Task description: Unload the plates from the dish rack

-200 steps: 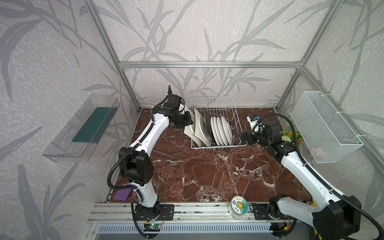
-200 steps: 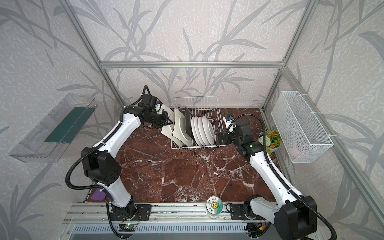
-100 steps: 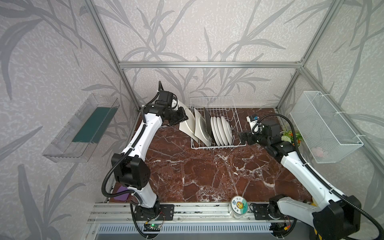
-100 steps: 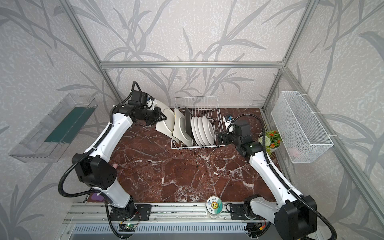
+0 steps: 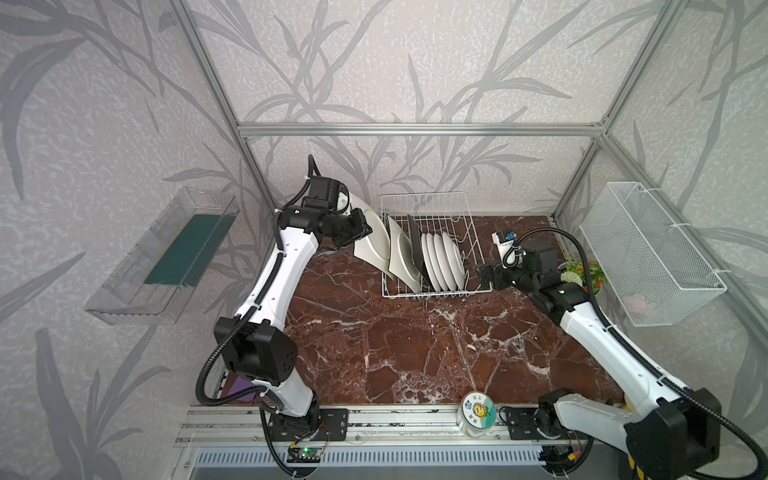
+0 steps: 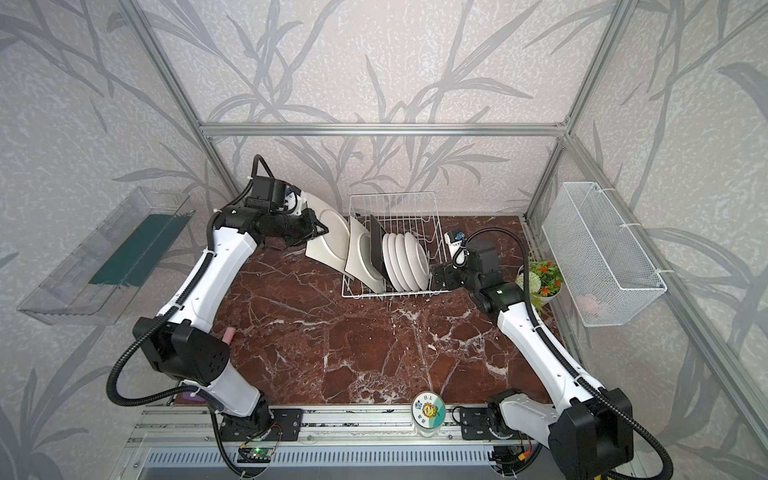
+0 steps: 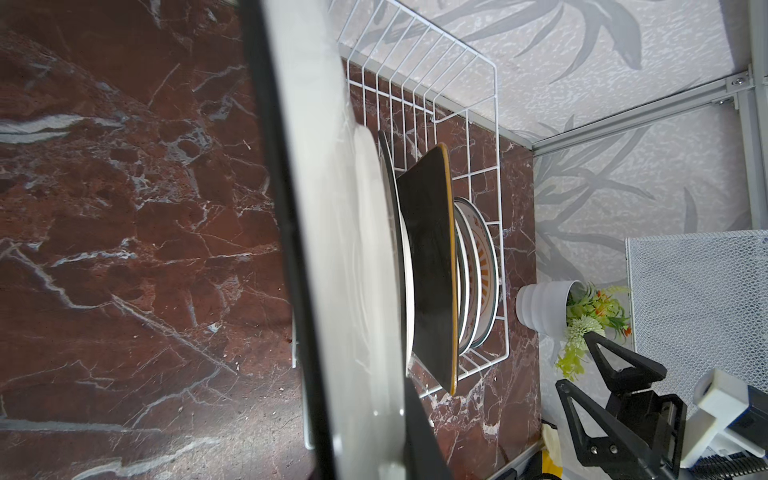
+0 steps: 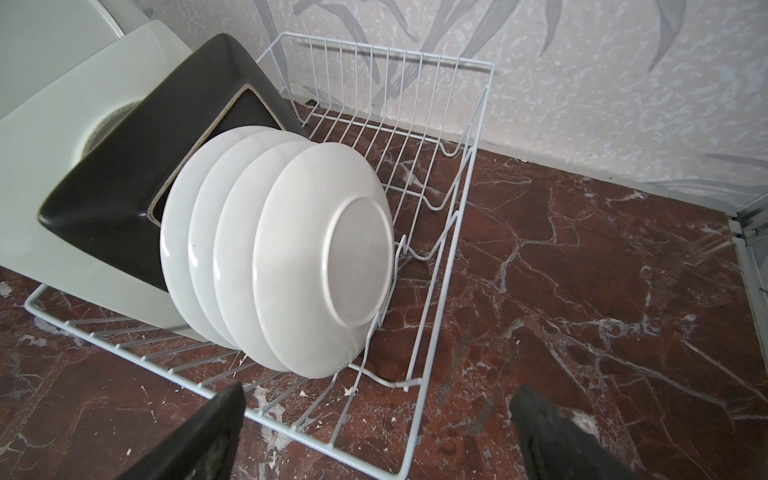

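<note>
The white wire dish rack (image 5: 436, 294) (image 6: 395, 295) (image 8: 484, 104) stands at the back of the marble table. My left gripper (image 5: 360, 227) (image 6: 316, 229) (image 7: 370, 436) is shut on a large cream square plate (image 5: 374, 243) (image 6: 330, 239) (image 7: 345, 291), held tilted in the air just left of the rack. In the rack stand a second cream plate (image 5: 401, 259) (image 8: 62, 145), a black square plate (image 5: 413, 245) (image 7: 432, 270) (image 8: 124, 187) and several round white plates (image 5: 442, 259) (image 8: 291, 249). Beside the rack's right end, my right gripper (image 5: 484, 278) (image 6: 436, 278) (image 8: 378, 392) stands open and empty.
A white mesh basket (image 5: 648, 253) hangs on the right wall and a clear tray (image 5: 166, 257) on the left wall. A potted plant (image 5: 582, 274) sits behind the right arm. A jar with a flower sticker lid (image 5: 478, 409) stands at the front edge.
My left gripper has drawn the cream plate out of the rack, up and to the left. The right arm has not moved.
</note>
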